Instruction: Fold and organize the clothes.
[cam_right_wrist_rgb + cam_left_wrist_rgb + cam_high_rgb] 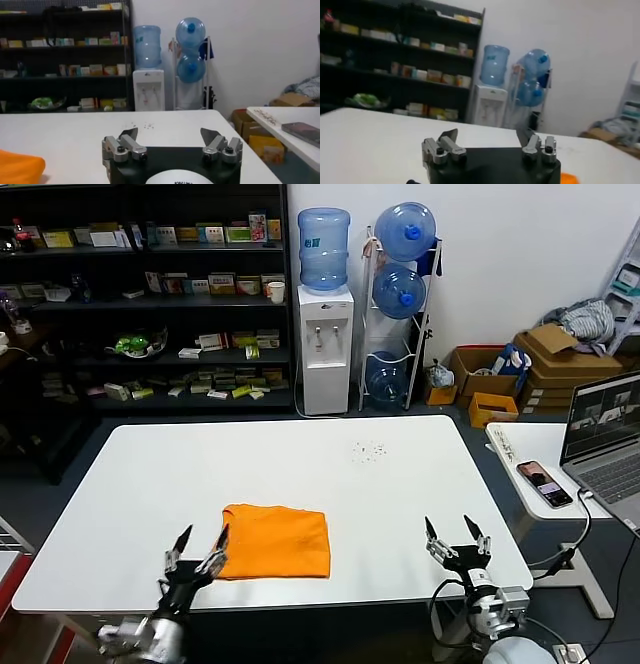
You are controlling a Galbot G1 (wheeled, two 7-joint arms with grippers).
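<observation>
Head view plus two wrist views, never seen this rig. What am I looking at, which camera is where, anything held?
It is a two-armed robot at a white table. The big picture comes from its head, looking down. The other two come from cameras on each wrist, looking out past that arm's own fingers.

The left gripper sits at the near edge, just beside a folded orange T-shirt. The right gripper sits near the table's right front corner, apart from the shirt. Both are open and hold nothing.

Behind stand shelves and a water dispenser; a laptop sits on a side table.

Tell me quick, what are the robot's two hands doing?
Left gripper: open, holding nothing, beside the orange T-shirt.
Right gripper: open, holding nothing.
</observation>
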